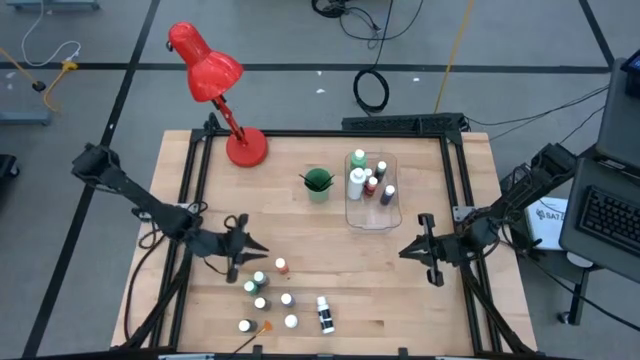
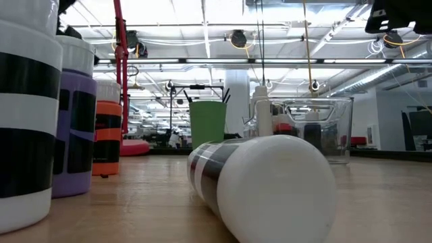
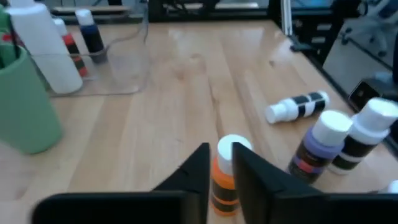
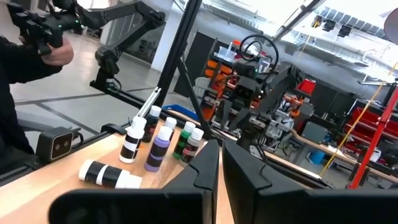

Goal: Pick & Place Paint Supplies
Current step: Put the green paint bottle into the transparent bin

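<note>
While several paint bottles (image 1: 366, 180) already stand in the clear bin (image 1: 392, 216), we count about eight left on the table. Our left gripper (image 3: 222, 163) hovers over the orange bottle (image 3: 225, 178), holding nothing; our right gripper (image 1: 428, 250) waits closed beside the bin.

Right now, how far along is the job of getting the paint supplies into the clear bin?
Partly done. The clear bin already holds several bottles, and brushes stand in the green cup. In hand: nothing; the left claw is above the orange bottle. The right claw waits shut near the bin. Left: the small bottles at the front, plus one lying down.
</note>
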Robot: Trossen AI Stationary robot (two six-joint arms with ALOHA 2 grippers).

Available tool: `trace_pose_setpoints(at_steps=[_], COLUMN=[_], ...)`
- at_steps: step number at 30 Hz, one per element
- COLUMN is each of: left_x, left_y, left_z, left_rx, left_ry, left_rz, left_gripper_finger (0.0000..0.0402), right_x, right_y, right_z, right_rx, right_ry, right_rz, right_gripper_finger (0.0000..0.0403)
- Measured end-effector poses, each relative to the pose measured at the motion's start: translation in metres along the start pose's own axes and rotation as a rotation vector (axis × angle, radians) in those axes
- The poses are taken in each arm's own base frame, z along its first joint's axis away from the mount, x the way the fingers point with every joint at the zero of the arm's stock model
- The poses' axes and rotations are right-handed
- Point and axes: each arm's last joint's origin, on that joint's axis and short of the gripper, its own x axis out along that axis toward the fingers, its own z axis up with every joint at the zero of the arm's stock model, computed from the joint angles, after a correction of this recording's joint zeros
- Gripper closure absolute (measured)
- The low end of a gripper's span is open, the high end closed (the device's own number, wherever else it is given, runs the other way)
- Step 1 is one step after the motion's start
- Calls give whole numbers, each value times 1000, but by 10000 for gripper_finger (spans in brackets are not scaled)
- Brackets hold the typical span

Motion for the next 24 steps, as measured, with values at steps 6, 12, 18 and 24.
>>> trace_pose_setpoints(at_steps=[6, 12, 18, 24], left_x=[17, 28, 35, 42], left_y=[0, 4, 6, 6], left_z=[-9, -11, -14, -15], left_rx=[36, 2, -6, -12], left_ry=[65, 80, 89, 76], left_rz=[-11, -91, -88, -103], left_gripper_finger=[210, 120, 87, 87], right_x=[0, 0, 0, 0], right_y=[0, 0, 0, 0], right_z=[0, 0, 0, 0], right_rx=[0, 5, 14, 14], right_ry=[0, 0, 1, 0], right_rz=[1, 1, 1, 1], right_gripper_finger=[387, 387, 387, 387])
